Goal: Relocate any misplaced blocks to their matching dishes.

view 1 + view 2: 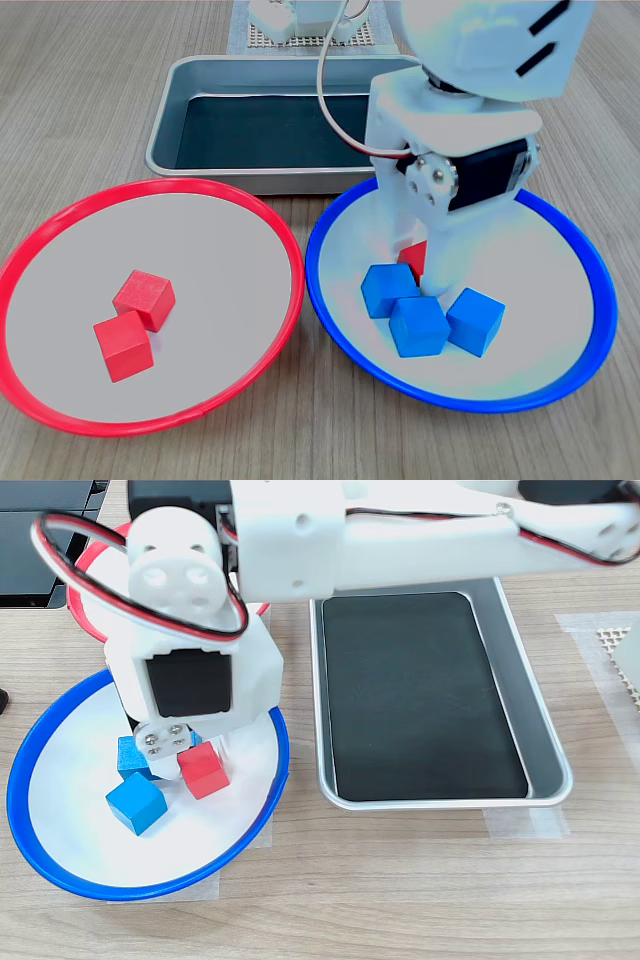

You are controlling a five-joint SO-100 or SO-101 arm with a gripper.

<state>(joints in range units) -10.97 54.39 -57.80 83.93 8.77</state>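
I see my gripper (425, 268) down inside the blue-rimmed plate (575, 245). Its fingers are around the red cube (204, 769), which sits on the plate beside 3 blue cubes (418, 326). I cannot tell if the fingers squeeze it. The red-rimmed plate (60, 215) holds 2 red cubes (144, 298). The silver tray (190, 75) is behind both plates.

First exterior view low, frontal, close; second exterior view overhead, sideways; blue-rimmed plate (560, 390) (40, 860) shared.
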